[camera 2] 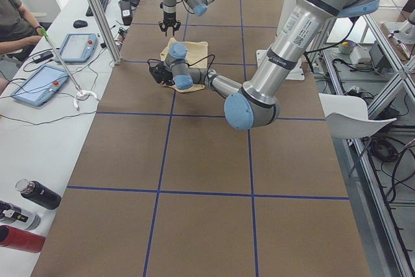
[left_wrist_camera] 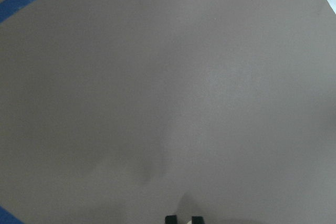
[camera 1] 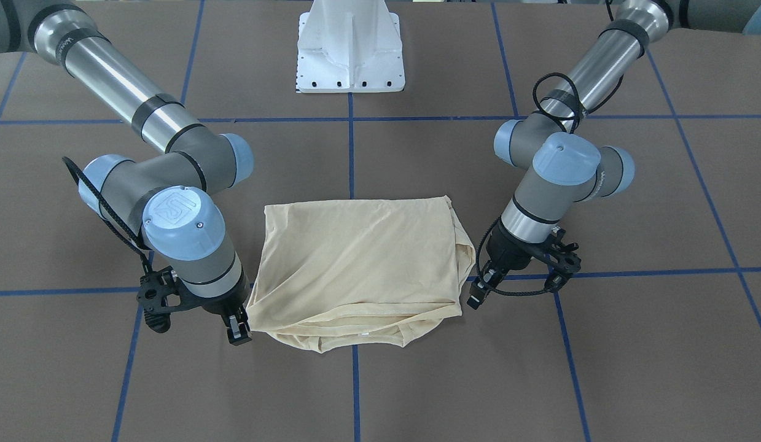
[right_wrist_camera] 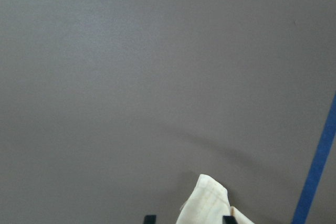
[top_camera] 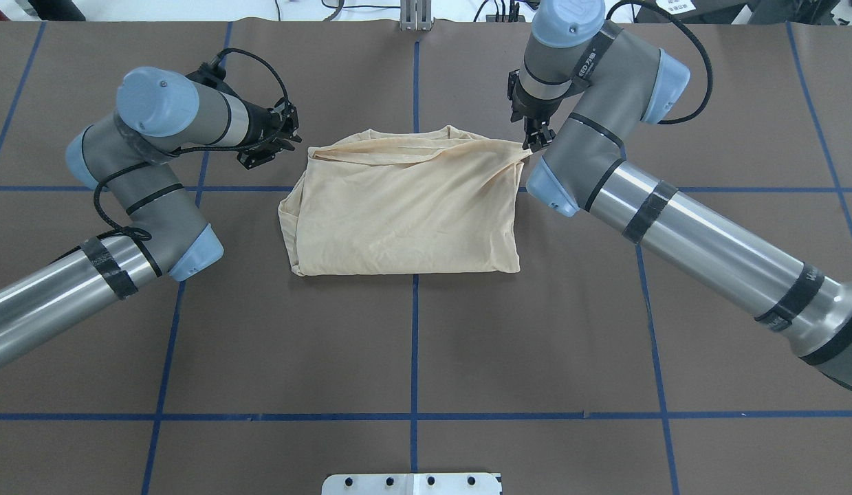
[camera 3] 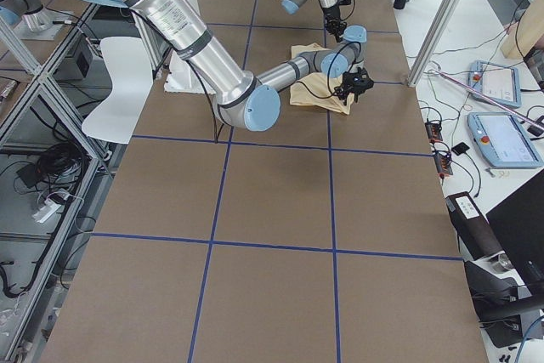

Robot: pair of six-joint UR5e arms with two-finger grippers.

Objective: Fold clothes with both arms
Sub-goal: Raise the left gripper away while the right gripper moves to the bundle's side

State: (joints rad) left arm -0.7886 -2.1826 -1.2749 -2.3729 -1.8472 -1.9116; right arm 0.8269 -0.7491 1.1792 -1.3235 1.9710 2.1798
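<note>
Since the shirt (top_camera: 405, 206) is thin, light and limp, it will sag and slide, so its corners and hems look the best holds. It lies folded at mid-table. The right gripper (top_camera: 536, 141) is open at its far corner; cloth shows between the fingertips (right_wrist_camera: 150, 219). The left gripper (camera 1: 476, 296) sits beside the shirt, fingers slightly apart, holding nothing.

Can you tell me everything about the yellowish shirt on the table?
The T-shirt is thin, pale cream-yellow cloth, folded into a rough rectangle on the brown table. No print shows; the plain side faces up. Its far edge is rumpled, with layered hems and a ribbed band showing. The right gripper is open at one far corner, with cloth between its fingers in the right wrist view. The left gripper is at the other far corner; whether it touches is unclear.
</note>
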